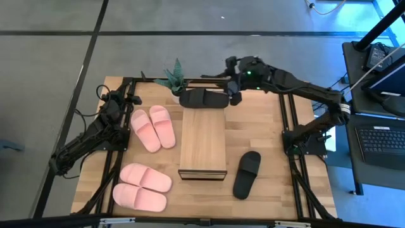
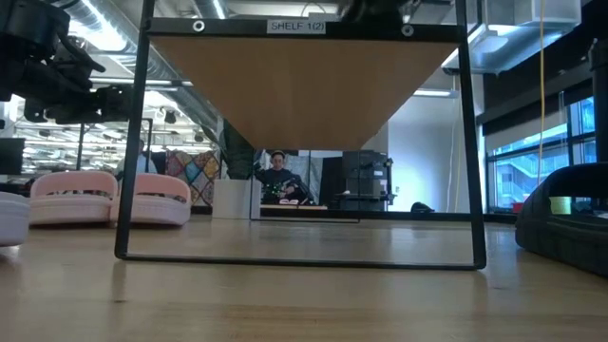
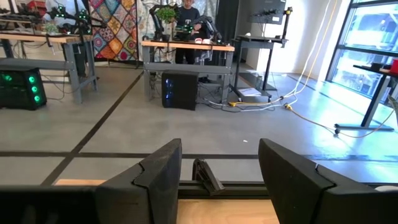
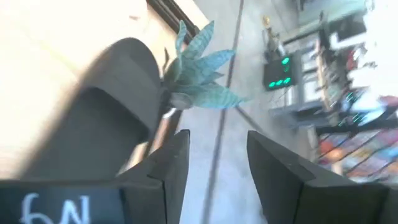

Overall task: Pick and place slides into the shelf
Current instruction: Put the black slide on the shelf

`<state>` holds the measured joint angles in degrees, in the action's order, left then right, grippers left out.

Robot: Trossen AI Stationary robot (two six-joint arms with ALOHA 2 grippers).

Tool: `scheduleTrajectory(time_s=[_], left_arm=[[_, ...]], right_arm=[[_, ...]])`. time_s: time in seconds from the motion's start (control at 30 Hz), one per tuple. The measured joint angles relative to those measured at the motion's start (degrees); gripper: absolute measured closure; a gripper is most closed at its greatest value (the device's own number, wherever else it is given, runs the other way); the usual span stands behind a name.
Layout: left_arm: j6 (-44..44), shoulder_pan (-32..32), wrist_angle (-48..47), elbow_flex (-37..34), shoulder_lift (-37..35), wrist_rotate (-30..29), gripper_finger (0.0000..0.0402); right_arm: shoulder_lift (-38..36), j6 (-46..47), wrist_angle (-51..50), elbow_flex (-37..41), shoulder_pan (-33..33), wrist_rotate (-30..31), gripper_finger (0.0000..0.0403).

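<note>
While shelf [image 1: 202, 142] top holds one slide | right tool [image 1: 235, 96] parted beside black slide [image 1: 202, 99] | left tool [image 1: 134, 99] wide

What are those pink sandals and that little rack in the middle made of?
The pink sandals look like soft moulded foam or rubber: matte, rounded edges, one thick strap each. The rack seems to have a pale wood plank top with visible grain, on a thin dark frame, probably metal.
</note>
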<state>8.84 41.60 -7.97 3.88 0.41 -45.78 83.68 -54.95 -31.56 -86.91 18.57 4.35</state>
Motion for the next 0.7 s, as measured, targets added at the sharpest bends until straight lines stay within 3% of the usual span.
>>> scheduleTrajectory(time_s=[0.17,0.33,0.7], left_arm=[[0.0,0.0,0.1,0.0,0.0,0.0,0.0196],[0.0,0.0,0.1,0.0,0.0,0.0,0.0196],[0.0,0.0,0.2,0.0,0.0,0.0,0.0196]], right_arm=[[-2.7,13.3,-8.6,0.0,0.0,-6.8,0.0240],[-2.9,18.3,-18.5,0.0,-0.4,-14.7,0.0240],[-2.9,33.0,-30.6,0.0,-8.2,-14.9,0.0240]])
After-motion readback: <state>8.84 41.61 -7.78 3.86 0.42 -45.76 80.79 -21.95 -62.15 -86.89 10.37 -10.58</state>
